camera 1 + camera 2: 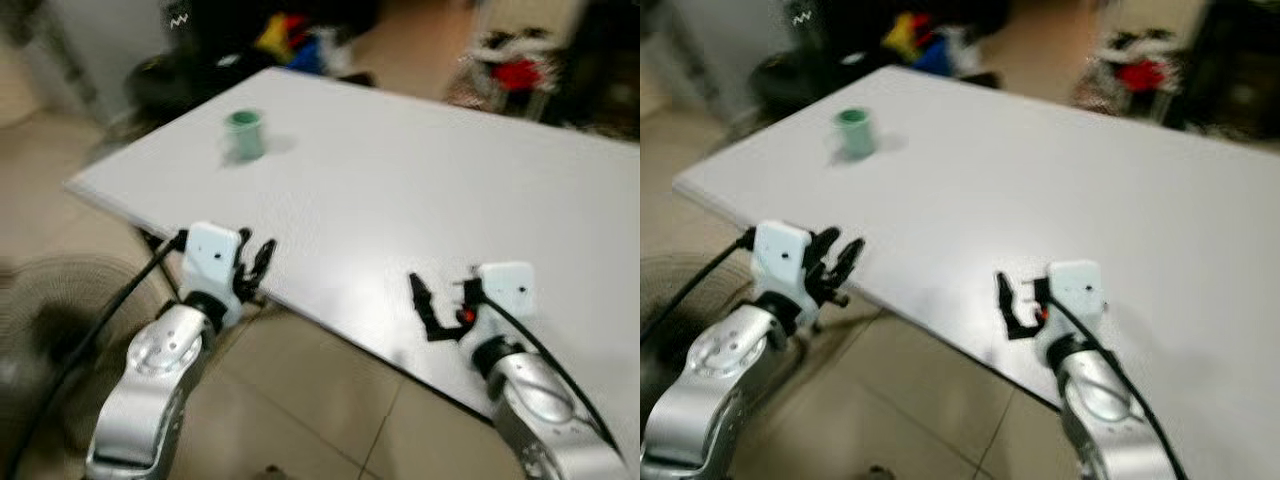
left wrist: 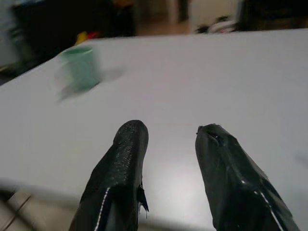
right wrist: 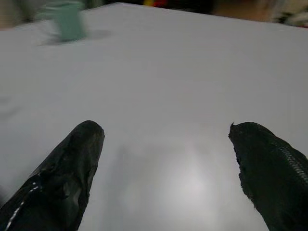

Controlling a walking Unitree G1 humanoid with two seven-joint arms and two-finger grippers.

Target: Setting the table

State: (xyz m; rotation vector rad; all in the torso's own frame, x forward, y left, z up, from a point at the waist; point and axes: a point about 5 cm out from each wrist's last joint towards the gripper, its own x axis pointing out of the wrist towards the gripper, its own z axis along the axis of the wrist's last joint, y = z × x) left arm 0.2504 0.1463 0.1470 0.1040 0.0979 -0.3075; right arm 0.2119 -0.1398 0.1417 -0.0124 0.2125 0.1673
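A green cup [image 1: 244, 133] stands upright near the far left corner of the white table [image 1: 420, 170], also seen ahead of the fingers in the left wrist view [image 2: 79, 67] and the right wrist view [image 3: 67, 21]. My left gripper [image 1: 256, 250] hovers at the table's near edge, open and holding nothing, with the cup well beyond it. My right gripper [image 1: 442, 295] is over the tabletop close to the near edge, open wide, with bare white surface between its fingers [image 3: 72, 163]. The views are a little blurred.
Tiled floor [image 1: 300, 400] lies under the table's near edge. A round floor fan [image 1: 50, 310] sits at the lower left. Coloured clutter [image 1: 290, 40] and a red item [image 1: 515, 70] lie beyond the far side of the table.
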